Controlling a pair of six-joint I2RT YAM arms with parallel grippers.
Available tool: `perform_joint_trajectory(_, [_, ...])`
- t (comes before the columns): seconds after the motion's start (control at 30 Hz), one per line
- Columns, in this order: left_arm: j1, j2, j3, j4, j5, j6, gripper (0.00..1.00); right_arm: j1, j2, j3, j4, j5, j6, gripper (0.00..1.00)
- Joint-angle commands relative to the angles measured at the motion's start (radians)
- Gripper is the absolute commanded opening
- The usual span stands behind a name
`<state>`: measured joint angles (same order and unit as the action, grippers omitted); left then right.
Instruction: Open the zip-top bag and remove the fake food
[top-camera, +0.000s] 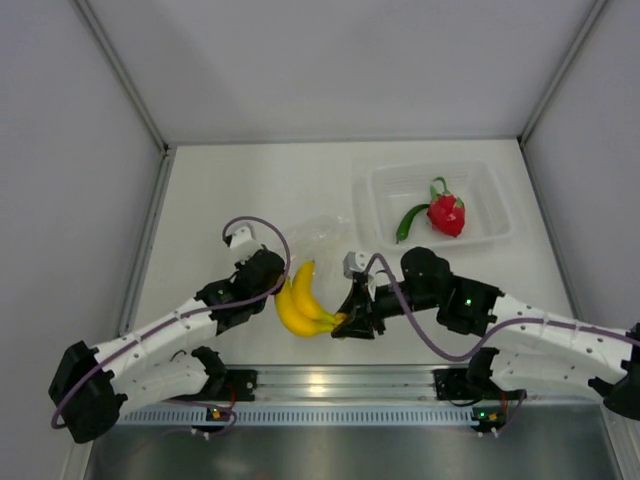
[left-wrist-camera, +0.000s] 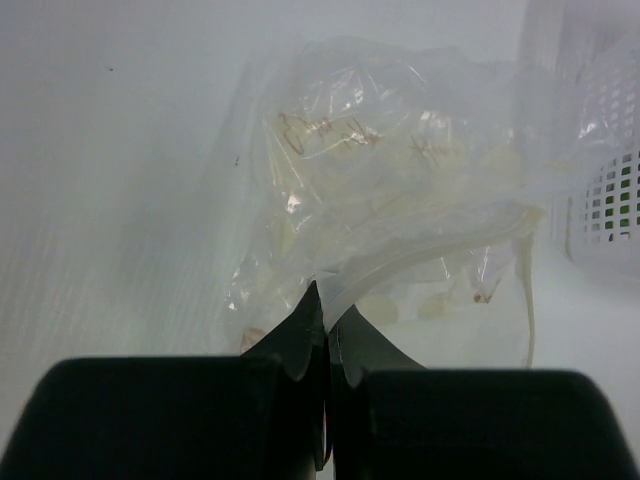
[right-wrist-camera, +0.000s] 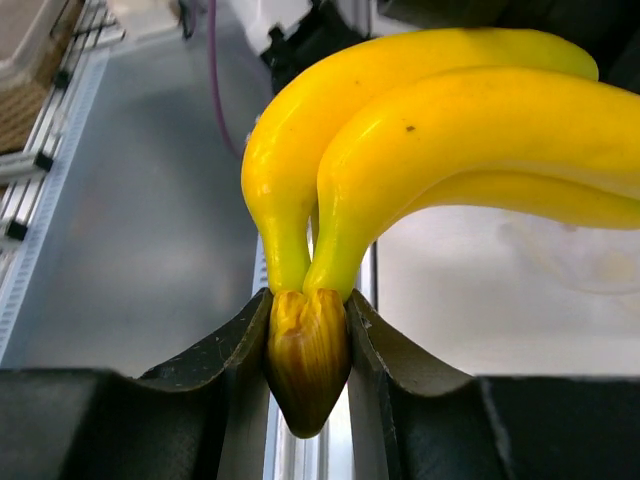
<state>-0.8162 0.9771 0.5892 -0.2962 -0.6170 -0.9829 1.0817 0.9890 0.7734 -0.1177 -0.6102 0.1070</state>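
Currently the left gripper (left-wrist-camera: 325, 308) is pinching an edge of the zip-top bag (left-wrist-camera: 400, 180), jaws pressed together; the right gripper (right-wrist-camera: 308, 320) is clamping the banana bunch (right-wrist-camera: 430, 130) by its brown stem, outside the bag; the red bell pepper and green piece (top-camera: 408, 222) are lying in the clear tray (top-camera: 497, 192)

bench: a white bench (top-camera: 230, 200) is lying flat in the middle | walls: plain pale walls (top-camera: 340, 60) are standing at its back and both sides | near edge: a silver metal rail (top-camera: 400, 380) is running along it | light: a bright spot (top-camera: 318, 384) is glowing on the rail
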Motion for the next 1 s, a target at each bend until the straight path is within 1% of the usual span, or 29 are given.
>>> perform_joint_trajectory(0.0, [0.028, -0.032, 0.034, -0.021, 0.025, 0.021, 0.00, -0.017, -0.146, 0.009, 0.127, 0.196, 0.060, 0.00])
perform_joint_trajectory(0.1, [0.045, -0.051, 0.032, -0.035, 0.030, 0.029, 0.00, -0.045, -0.234, 0.038, 0.049, 0.344, 0.088, 0.00])
perform_joint_trajectory(0.13, [0.049, -0.057, 0.032, -0.037, 0.033, 0.030, 0.00, -0.052, -0.252, 0.055, 0.026, 0.481, 0.101, 0.00])
perform_joint_trajectory(0.17, [0.051, -0.061, 0.034, -0.040, 0.033, 0.035, 0.00, -0.058, -0.266, 0.066, -0.038, 0.554, 0.111, 0.00])
perform_joint_trajectory(0.2, [0.051, -0.070, 0.032, -0.044, 0.033, 0.035, 0.00, -0.078, -0.277, 0.079, -0.068, 0.617, 0.114, 0.00])
perform_joint_trajectory(0.27, [0.052, -0.078, 0.031, -0.044, 0.039, 0.036, 0.00, -0.112, -0.257, 0.141, -0.153, 0.793, 0.126, 0.00])
perform_joint_trajectory(0.3, [0.052, -0.083, 0.031, -0.044, 0.042, 0.036, 0.00, -0.158, -0.215, 0.161, -0.218, 0.823, 0.123, 0.00])
perform_joint_trajectory(0.37, [0.052, -0.084, 0.032, -0.044, 0.048, 0.041, 0.00, -0.206, -0.175, 0.199, -0.241, 0.860, 0.112, 0.00])
perform_joint_trajectory(0.4, [0.052, -0.086, 0.034, -0.046, 0.048, 0.041, 0.00, -0.254, -0.135, 0.204, -0.240, 0.871, 0.109, 0.00])
perform_joint_trajectory(0.5, [0.054, -0.090, 0.038, -0.049, 0.053, 0.049, 0.00, -0.341, -0.058, 0.202, -0.192, 0.920, 0.054, 0.00])
perform_joint_trajectory(0.57, [0.054, -0.095, 0.043, -0.055, 0.057, 0.058, 0.00, -0.396, 0.003, 0.195, -0.159, 0.996, 0.027, 0.00])
perform_joint_trajectory(0.6, [0.055, -0.095, 0.046, -0.057, 0.063, 0.061, 0.00, -0.411, 0.019, 0.181, -0.105, 1.001, -0.001, 0.00])
perform_joint_trajectory(0.73, [0.057, -0.100, 0.061, -0.066, 0.085, 0.092, 0.00, -0.497, 0.098, 0.156, 0.025, 0.925, -0.066, 0.00])
perform_joint_trajectory(0.83, [0.058, -0.098, 0.072, -0.069, 0.109, 0.115, 0.00, -0.580, 0.193, 0.185, 0.061, 0.793, -0.089, 0.00])
perform_joint_trajectory(0.87, [0.058, -0.100, 0.077, -0.070, 0.115, 0.119, 0.00, -0.609, 0.248, 0.194, 0.064, 0.770, -0.098, 0.00])
perform_joint_trajectory(0.97, [0.058, -0.098, 0.086, -0.070, 0.129, 0.133, 0.00, -0.626, 0.364, 0.254, 0.044, 0.756, -0.159, 0.00])
